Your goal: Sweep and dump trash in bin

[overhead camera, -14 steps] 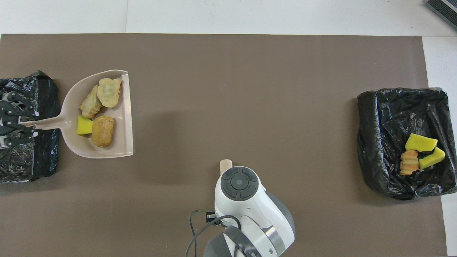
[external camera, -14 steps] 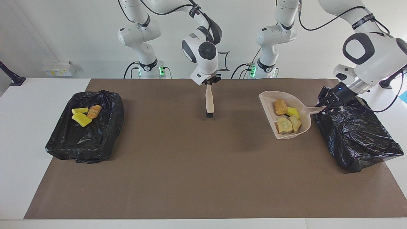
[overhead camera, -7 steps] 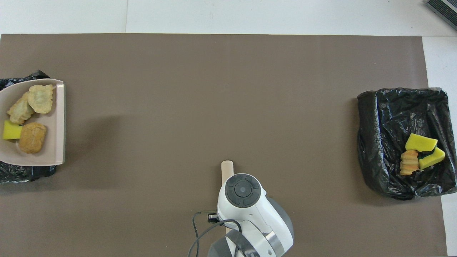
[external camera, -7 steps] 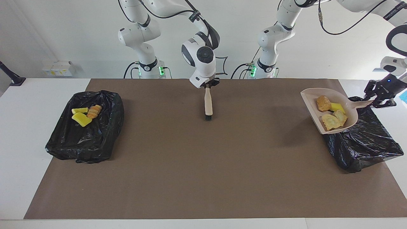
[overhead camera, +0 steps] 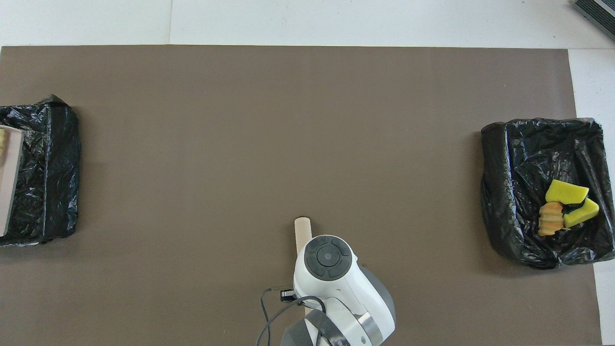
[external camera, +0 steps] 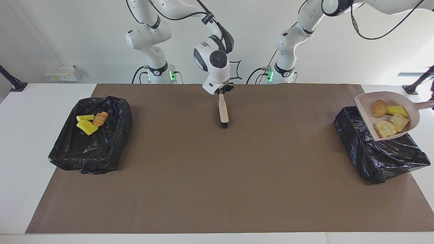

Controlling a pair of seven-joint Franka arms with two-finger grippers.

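You've got the dustpan (external camera: 390,117) up in the air over the black-lined bin (external camera: 379,149) at the left arm's end of the table, four bits of trash (external camera: 388,118) riding in it, the pan tipped only a little, likely so nothing spills early. The left gripper is out of frame past the handle, pressed shut, presumably on that handle. Your right gripper (external camera: 222,90) waits near the robots' edge, pinched on the brush (external camera: 223,112), bristles resting on the brown mat (external camera: 217,176), parked clear of the dump. Three more pieces (external camera: 90,122) already lie in the other bin (external camera: 91,142). Next, tilt the pan's lip down.
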